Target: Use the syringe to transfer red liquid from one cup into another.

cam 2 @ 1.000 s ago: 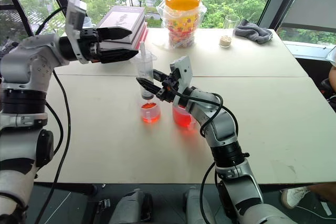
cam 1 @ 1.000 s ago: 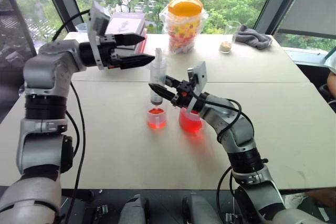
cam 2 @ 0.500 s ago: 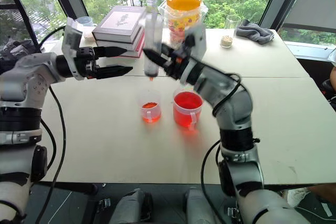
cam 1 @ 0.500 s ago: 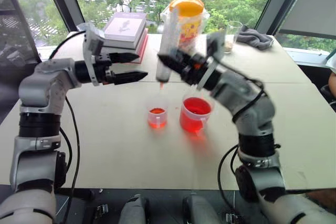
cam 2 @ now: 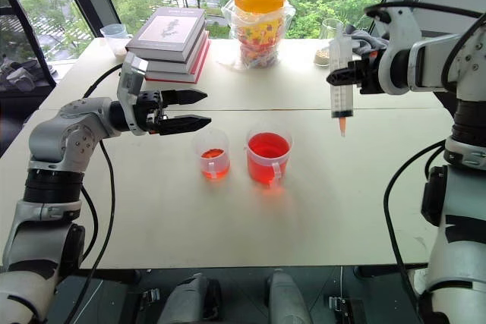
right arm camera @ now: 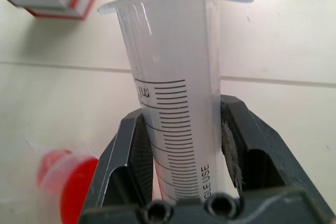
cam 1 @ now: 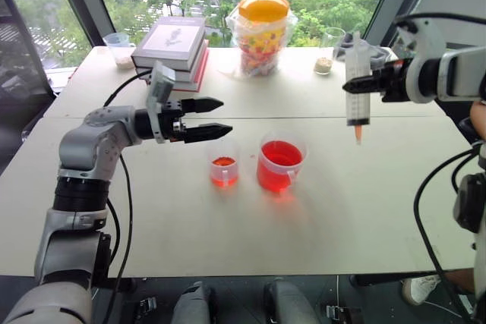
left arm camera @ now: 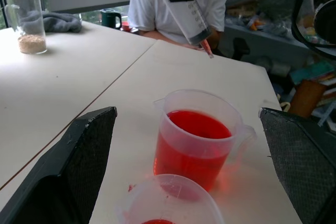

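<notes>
From the head the right gripper (cam 1: 377, 81), pinching the syringe (cam 1: 357, 85) upright, has swung well away from the big cup (cam 1: 279, 163) and small cup (cam 1: 223, 165) (barrel looks empty, delivery apparently done), while the left wrist shows spread fingers (left arm camera: 73, 166) flanking both cups, lower than before.

The middle of the table (cam 2: 364, 210) holds two obstacles standing just beside each other: the small narrow cup (cam 2: 212, 154) and the handled beaker (cam 2: 266, 158). The left gripper (cam 2: 199, 108) hovers near the small cup on its left side, jaws spread. Along the far edge stand a stack of books (cam 2: 168, 36), a candy jar (cam 2: 260, 13) and a glass (cam 2: 326, 42) (a grey cloth lies beside it). The near edge and right side lie bare.
</notes>
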### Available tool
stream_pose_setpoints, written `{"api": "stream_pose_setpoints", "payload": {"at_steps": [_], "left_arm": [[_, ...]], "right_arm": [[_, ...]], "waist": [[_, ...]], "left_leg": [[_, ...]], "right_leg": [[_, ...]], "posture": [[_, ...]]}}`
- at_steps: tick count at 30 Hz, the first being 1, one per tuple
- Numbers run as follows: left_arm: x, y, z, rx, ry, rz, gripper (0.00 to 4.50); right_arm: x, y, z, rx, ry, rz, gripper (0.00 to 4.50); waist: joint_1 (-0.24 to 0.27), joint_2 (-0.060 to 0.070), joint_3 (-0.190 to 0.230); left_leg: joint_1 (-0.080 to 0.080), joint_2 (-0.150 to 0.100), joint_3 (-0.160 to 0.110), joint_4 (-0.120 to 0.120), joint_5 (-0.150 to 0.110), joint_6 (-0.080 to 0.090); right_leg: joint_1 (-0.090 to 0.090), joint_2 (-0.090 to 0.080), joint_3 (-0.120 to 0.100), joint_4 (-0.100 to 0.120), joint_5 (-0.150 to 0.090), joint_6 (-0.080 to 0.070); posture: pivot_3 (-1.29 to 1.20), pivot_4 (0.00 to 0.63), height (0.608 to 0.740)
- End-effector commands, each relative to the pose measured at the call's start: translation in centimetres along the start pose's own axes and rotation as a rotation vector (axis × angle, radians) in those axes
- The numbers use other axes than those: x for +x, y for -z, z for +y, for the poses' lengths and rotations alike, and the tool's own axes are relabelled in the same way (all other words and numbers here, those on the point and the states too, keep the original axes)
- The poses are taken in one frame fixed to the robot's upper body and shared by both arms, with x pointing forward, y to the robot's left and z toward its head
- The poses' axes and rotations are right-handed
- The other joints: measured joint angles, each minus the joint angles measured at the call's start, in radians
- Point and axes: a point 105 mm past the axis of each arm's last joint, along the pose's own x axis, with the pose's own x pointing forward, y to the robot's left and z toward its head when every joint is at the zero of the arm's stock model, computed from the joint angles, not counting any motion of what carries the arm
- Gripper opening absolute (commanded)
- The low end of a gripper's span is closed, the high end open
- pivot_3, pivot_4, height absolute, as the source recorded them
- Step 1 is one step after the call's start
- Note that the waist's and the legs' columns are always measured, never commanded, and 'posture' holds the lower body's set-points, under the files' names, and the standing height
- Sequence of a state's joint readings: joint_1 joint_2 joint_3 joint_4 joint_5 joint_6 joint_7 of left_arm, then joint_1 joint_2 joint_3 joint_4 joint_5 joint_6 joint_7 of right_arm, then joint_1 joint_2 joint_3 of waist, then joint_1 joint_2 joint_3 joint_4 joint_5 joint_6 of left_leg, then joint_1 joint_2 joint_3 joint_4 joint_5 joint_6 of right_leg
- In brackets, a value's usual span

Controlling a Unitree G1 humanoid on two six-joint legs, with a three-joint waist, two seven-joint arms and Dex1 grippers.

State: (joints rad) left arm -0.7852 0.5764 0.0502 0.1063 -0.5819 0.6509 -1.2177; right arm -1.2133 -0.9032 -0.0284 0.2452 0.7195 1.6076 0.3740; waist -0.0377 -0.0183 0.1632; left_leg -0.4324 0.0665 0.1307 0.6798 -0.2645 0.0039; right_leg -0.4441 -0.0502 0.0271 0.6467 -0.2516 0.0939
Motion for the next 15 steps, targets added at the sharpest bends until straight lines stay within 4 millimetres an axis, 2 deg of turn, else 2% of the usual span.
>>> {"api": "stream_pose_setpoints", "payload": {"at_steps": [1, 6, 9, 15], "left_arm": [[0.1, -0.3, -0.8, 0.033, 0.022, -0.006, 4.47], [0.2, -0.2, -1.2, 0.036, 0.023, -0.002, 4.47], [0.4, 0.0, -1.4, 0.041, 0.022, 0.006, 4.47], [0.3, 0.3, -1.8, 0.048, 0.007, 0.030, 4.47]], "right_arm": [[0.7, 2.8, -1.7, 0.058, 0.012, 0.129, 1.48], [3.1, 7.5, -3.1, 0.118, 0.052, 0.287, 1.48], [4.2, 9.3, -3.5, 0.135, 0.077, 0.342, 1.48], [6.1, 11.5, -3.8, 0.173, 0.084, 0.387, 1.48]], "waist": [[-0.003, 0.000, 0.000], [-0.006, 0.000, 0.000], [-0.004, 0.000, 0.000], [-0.004, 0.000, 0.000]], "left_leg": [[0.000, 0.000, 0.000, 0.000, 0.000, 0.000], [0.000, 0.000, 0.000, 0.001, 0.000, 0.000], [0.000, 0.000, 0.000, 0.001, 0.000, 0.000], [0.000, 0.000, 0.000, 0.001, 0.000, 0.000]], "right_leg": [[0.000, 0.000, 0.000, 0.000, 0.000, 0.000], [0.000, 0.000, 0.000, 0.000, 0.001, 0.002], [0.000, 0.000, 0.000, 0.001, 0.001, 0.002], [0.000, 0.000, 0.000, 0.001, 0.001, 0.002]], "posture": [[0.00, 0.150, 0.740], [0.00, 0.150, 0.740], [0.00, 0.150, 0.740], [0.00, 0.150, 0.740]]}}
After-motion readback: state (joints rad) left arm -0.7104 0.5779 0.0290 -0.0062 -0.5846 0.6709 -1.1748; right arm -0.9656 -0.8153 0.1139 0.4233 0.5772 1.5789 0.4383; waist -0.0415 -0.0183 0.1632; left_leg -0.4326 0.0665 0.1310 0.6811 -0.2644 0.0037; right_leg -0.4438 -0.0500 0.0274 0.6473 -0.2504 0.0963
